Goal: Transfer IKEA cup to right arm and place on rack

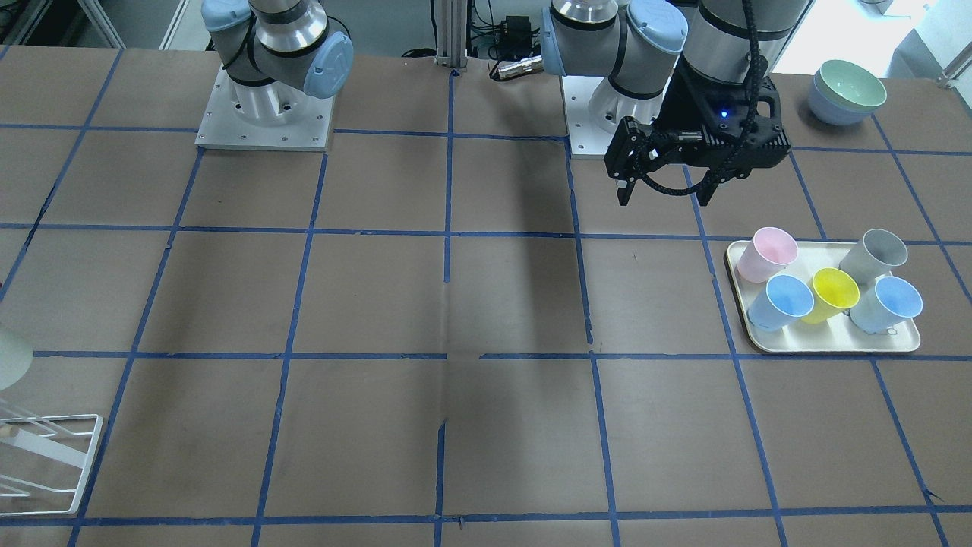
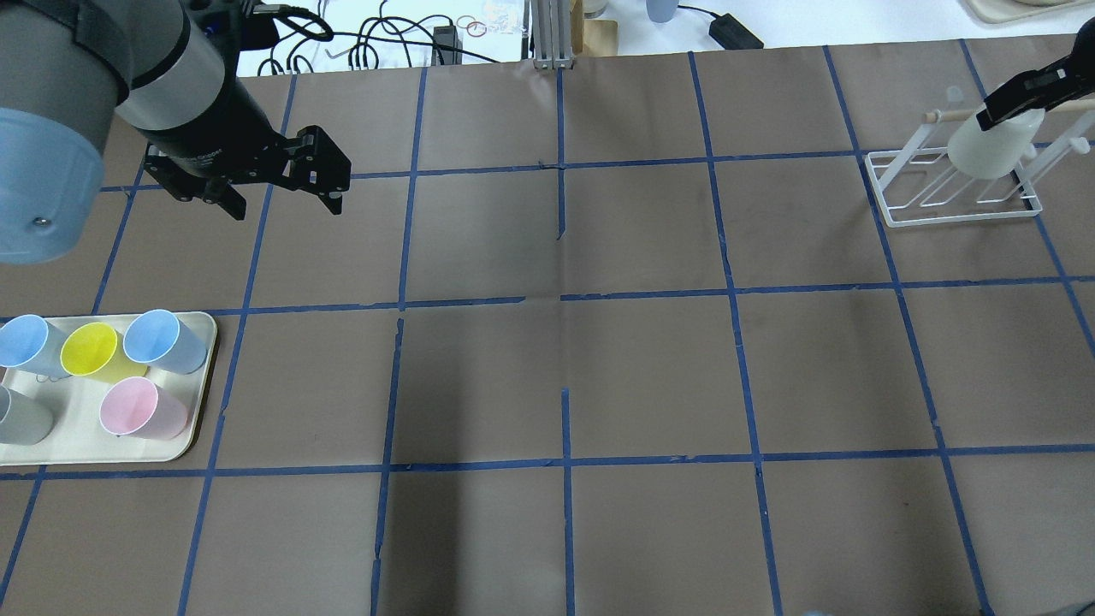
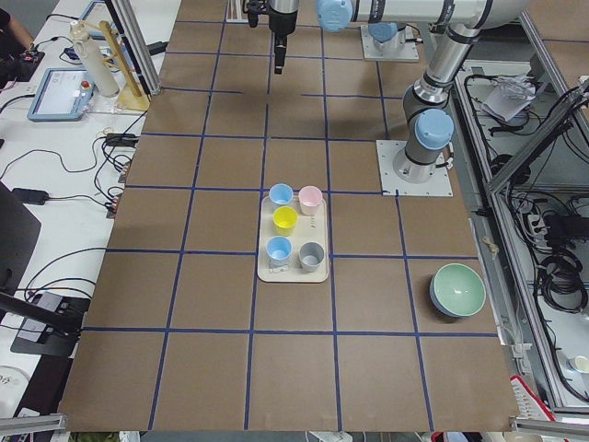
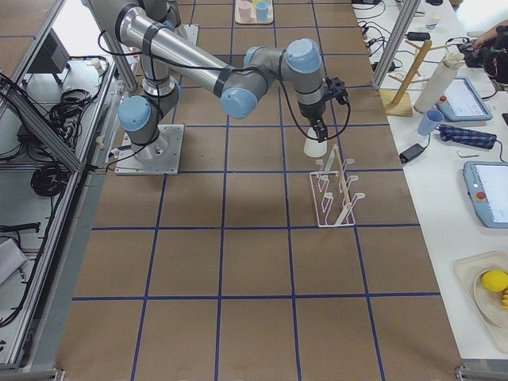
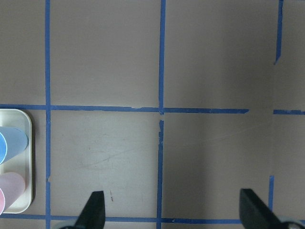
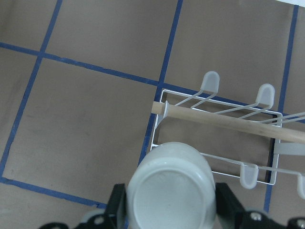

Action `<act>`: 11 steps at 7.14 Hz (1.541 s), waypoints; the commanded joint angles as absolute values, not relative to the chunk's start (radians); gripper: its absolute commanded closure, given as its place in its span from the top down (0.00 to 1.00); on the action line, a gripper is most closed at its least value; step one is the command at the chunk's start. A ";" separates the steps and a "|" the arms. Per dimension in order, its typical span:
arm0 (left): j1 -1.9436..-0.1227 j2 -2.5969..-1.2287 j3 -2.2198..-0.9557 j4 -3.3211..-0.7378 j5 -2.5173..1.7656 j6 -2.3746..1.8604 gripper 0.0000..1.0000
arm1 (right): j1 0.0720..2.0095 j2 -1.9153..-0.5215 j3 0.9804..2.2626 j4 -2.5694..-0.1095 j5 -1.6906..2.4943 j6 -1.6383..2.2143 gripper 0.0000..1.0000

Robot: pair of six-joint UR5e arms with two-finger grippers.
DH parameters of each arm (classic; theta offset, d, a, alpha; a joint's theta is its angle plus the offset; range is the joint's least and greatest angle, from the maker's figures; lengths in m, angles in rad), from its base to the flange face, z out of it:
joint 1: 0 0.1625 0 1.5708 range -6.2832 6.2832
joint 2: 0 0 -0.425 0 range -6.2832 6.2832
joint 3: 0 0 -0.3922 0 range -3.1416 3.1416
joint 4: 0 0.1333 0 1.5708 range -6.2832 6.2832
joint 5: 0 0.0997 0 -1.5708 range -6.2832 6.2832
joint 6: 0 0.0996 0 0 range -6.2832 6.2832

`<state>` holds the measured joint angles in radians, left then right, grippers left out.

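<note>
Two jaws of the right arm pinch the IKEA cup by its sides, base up. It sits at lower centre of the right wrist view, overlapping the lower-left corner of the rack. You are, I judge, at the placing step. Next: line the mouth over a prong, lower, release. Left arm jaws stand spread and empty, upper left overhead, above the tabletop.

Front-facing view: the left edge crops the IKEA cup to a pale sliver and the rack to one corner. From overhead, the right gripper enters only partly at the frame's edge, one finger out of sight behind the cup, while the tray and grey cup run off the left.
</note>
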<state>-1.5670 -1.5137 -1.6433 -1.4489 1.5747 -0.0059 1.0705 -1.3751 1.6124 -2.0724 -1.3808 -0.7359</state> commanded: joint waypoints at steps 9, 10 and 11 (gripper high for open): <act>-1.575 -1.546 -1.601 -1.497 1.582 -0.017 1.00 | 1.040 -1.278 1.605 -2.114 -1.364 -0.738 0.00; -1.575 -1.543 -1.612 -1.496 1.582 -0.018 1.00 | 1.040 -1.273 1.605 -2.111 -1.364 -0.738 0.00; -1.575 -1.546 -1.618 -1.499 1.582 -0.018 1.00 | 1.040 -1.258 1.606 -2.114 -1.364 -0.739 0.00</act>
